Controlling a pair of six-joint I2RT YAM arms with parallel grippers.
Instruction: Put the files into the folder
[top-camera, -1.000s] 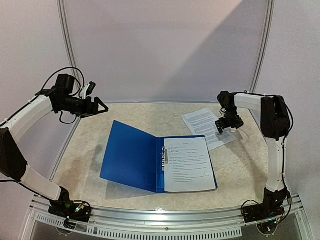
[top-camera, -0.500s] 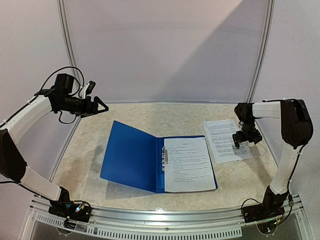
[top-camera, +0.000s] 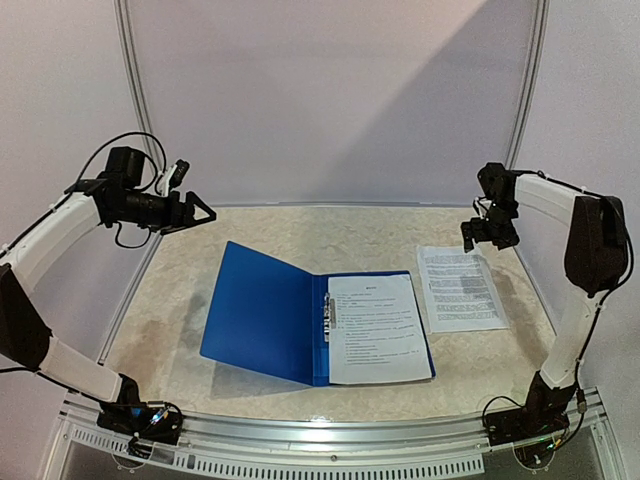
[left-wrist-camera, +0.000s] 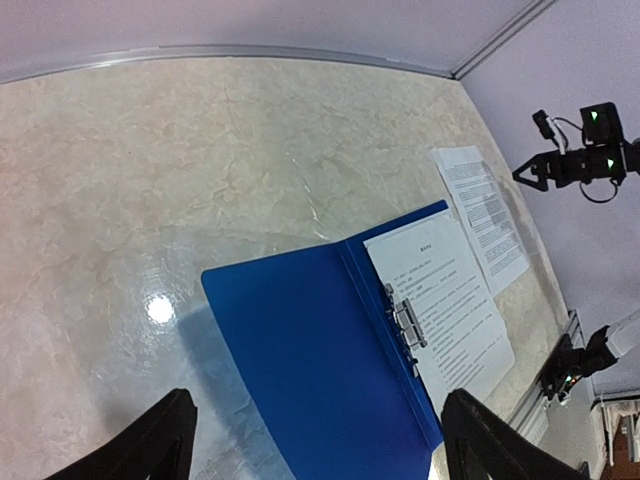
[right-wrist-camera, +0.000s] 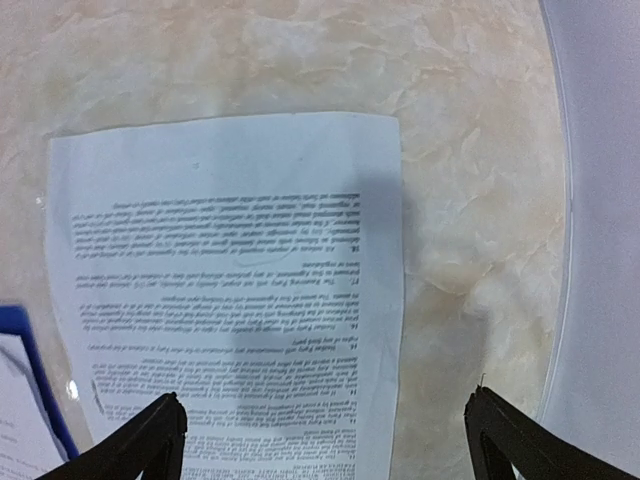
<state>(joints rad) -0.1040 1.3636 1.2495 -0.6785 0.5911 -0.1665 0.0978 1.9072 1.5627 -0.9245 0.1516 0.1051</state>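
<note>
The blue folder (top-camera: 265, 310) lies open on the table, its metal clip (top-camera: 330, 312) along the spine. One printed sheet (top-camera: 375, 328) lies on its right half. Another printed sheet (top-camera: 460, 288) lies flat on the table to the right of the folder. My right gripper (top-camera: 490, 232) is open and empty, raised above that sheet's far end; the right wrist view shows the sheet (right-wrist-camera: 230, 290) below. My left gripper (top-camera: 205, 213) is open and empty, held high at the far left. The left wrist view shows the folder (left-wrist-camera: 310, 350) and both sheets.
The marble-patterned table (top-camera: 300, 235) has a metal rail along its near edge (top-camera: 330, 435). White walls with a curved frame (top-camera: 525, 100) stand behind and at the sides. The right wall is close to the loose sheet.
My right gripper dragged the loose sheet rightward and squared it beside the folder, then let go and rose toward the back right. The left arm has barely moved.
</note>
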